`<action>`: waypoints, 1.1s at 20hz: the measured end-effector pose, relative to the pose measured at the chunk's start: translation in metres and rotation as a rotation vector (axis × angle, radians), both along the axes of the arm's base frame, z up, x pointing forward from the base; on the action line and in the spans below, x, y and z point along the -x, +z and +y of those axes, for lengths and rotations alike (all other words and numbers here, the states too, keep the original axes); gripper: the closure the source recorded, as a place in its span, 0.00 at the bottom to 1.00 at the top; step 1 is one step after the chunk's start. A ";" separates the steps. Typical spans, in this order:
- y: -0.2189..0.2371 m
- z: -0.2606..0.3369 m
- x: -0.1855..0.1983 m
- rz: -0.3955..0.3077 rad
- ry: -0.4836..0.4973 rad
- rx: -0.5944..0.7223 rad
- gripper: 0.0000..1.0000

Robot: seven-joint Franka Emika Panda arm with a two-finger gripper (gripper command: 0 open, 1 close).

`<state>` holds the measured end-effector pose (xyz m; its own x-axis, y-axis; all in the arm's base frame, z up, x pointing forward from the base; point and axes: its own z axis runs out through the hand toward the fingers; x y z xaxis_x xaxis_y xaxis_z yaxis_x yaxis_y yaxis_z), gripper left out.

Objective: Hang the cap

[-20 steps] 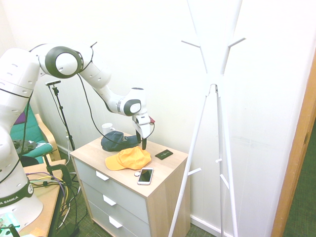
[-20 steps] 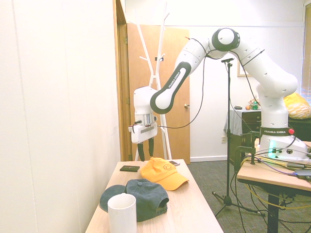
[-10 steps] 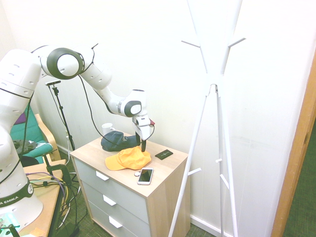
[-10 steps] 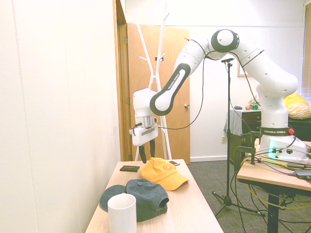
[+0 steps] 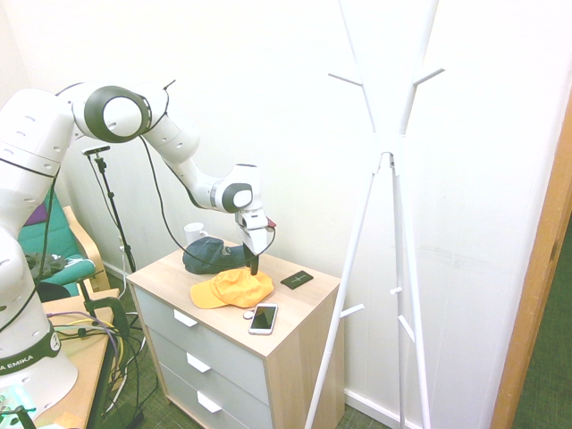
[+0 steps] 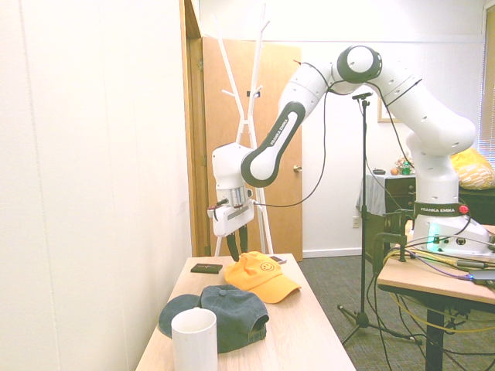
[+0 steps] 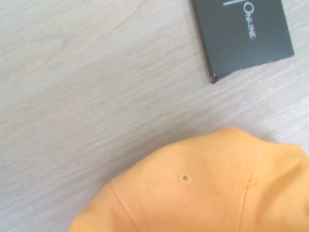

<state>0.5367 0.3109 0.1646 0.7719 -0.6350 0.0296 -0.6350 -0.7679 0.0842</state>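
The orange-yellow cap [image 5: 231, 288] lies on the wooden dresser top [image 5: 170, 273], its smiley face toward the second exterior view [image 6: 263, 277]. My gripper [image 5: 253, 266] points straight down at the cap's rear crown edge [image 6: 237, 249]. Its dark fingers stand a little apart, down at the fabric. Whether they touch or pinch the cap cannot be told. The wrist view shows the cap's crown [image 7: 203, 193] close up. The white coat stand [image 5: 384, 161] rises from the floor next to the dresser.
A dark navy cap [image 5: 210, 255] and a white mug [image 6: 194, 340] sit behind the orange one. A black card [image 5: 297, 279] lies beside the gripper, a phone [image 5: 263, 318] near the front edge. The wall runs close along the dresser.
My gripper has come down from above the dresser onto the rear of the orange cap. Its fingers stand closer together than before. The caps have not moved.
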 end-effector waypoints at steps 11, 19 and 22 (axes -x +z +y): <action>-0.006 -0.013 0.001 0.009 -0.022 0.018 1.00; 0.011 -0.021 -0.008 -0.011 -0.039 0.018 1.00; 0.031 -0.026 -0.014 -0.029 -0.052 0.012 1.00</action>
<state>0.5512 0.2851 0.1956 0.7369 -0.6734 0.0591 -0.6760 -0.7332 0.0742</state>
